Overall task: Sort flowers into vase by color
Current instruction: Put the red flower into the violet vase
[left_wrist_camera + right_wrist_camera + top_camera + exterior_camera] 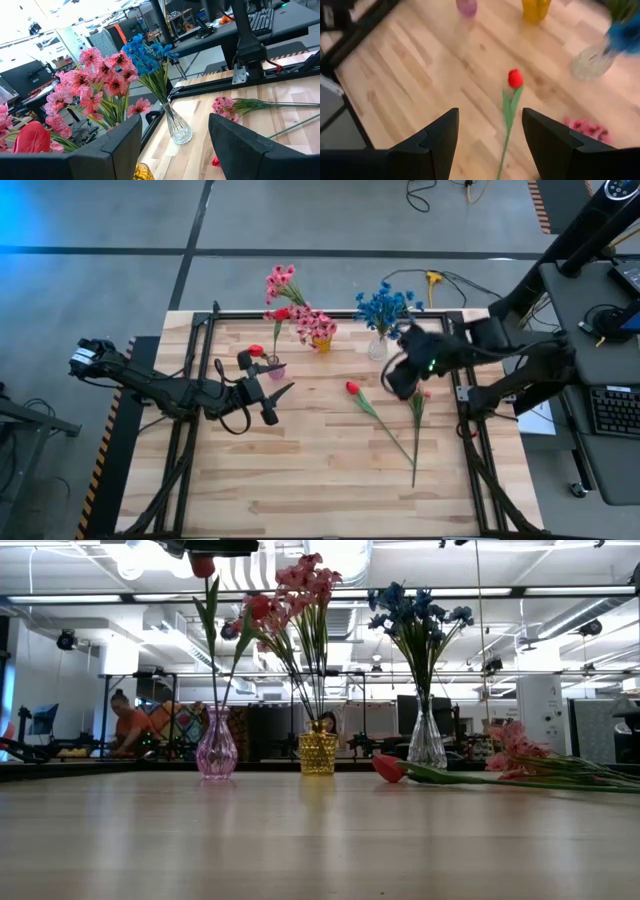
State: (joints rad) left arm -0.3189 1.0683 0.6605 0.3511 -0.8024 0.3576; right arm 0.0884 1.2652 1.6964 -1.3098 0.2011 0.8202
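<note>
Seen from above, the left gripper (268,392) hovers with fingers spread wide and empty, the purple vase (275,368) at its 12 o'clock holding a red tulip (256,351). The right gripper (395,380) hangs open and empty too. At its 9 o'clock a loose red tulip (352,388) lies on the table (300,470); a pink flower (418,405) lies at its 5 o'clock.

open-plan lab: workstations, monitors (415,712), ceiling ducts.
</note>
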